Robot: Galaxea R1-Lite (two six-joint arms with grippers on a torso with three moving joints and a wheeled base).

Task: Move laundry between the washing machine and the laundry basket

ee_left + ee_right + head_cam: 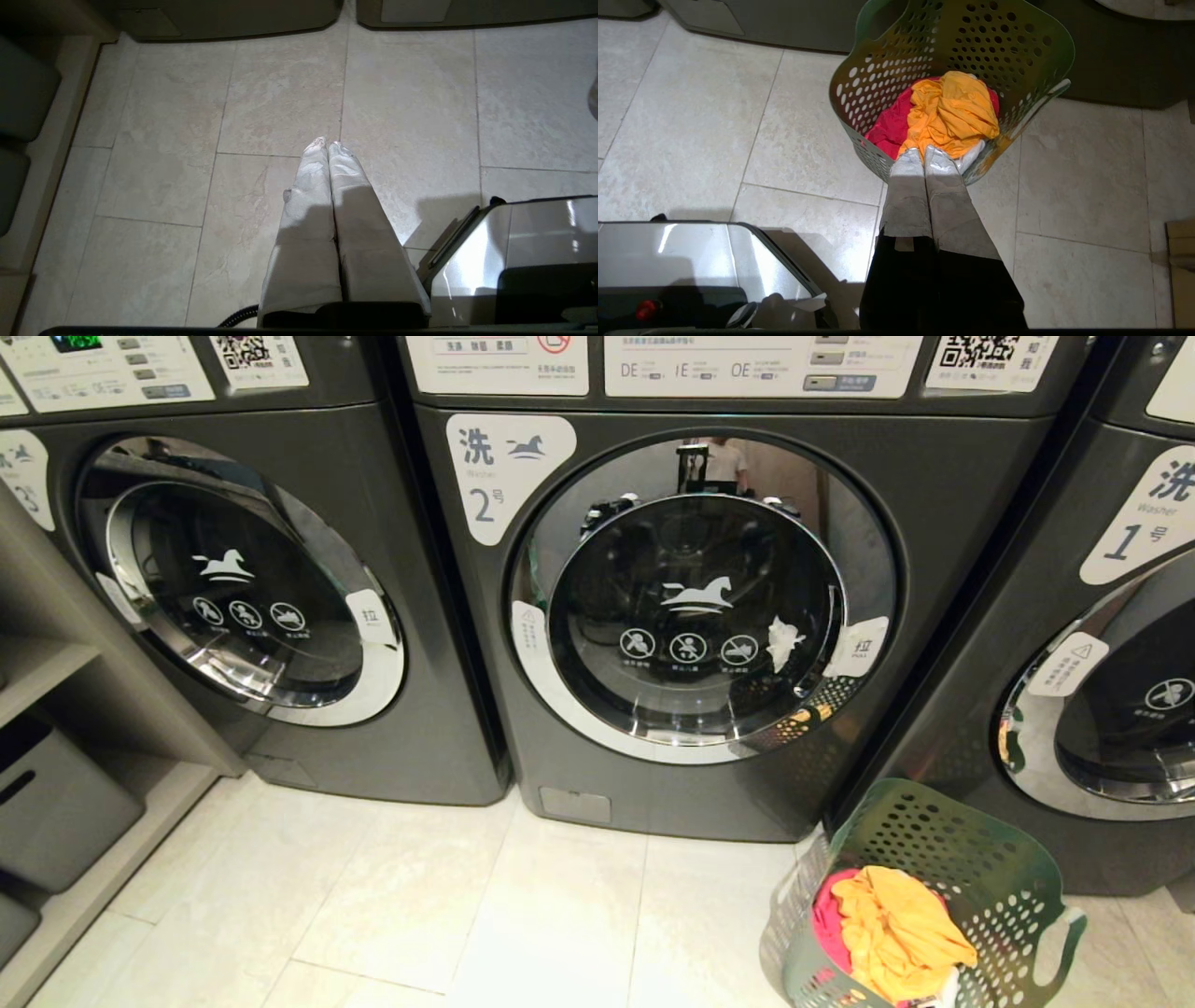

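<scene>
Currently the washing machine (pixel 691 616), marked with a blue number 2, stands at the centre of the head view with its round chrome-rimmed door (pixel 695 616) shut. A small white scrap (pixel 782 642) shows against the glass near the right edge of the door. Similar washers stand on either side: number 3 (pixel 233 588) to the left and number 1 (pixel 1102 663) to the right.

The laundry basket (pixel 990 859), green plastic with round holes, sits on the tiled floor (pixel 420 915) in front of the gap between washers 2 and 1, tilted toward the robot. The laundry lies inside it: an orange-yellow garment (pixel 952 112) on top, a red garment (pixel 889 128) beneath and beside it, and a bit of white cloth (pixel 971 156) at the near rim.

Neither arm appears in the head view. The left tool (pixel 327 145) is fully closed, fingertips touching, empty, and points down at bare floor tiles in front of the washers. The right tool (pixel 923 151) is likewise fully closed and holds nothing; it hangs above the near rim of the basket, its tips seen just over the edge of the orange-yellow garment.

Grey storage bins (pixel 56 803) occupy a shelf unit at the far left.
</scene>
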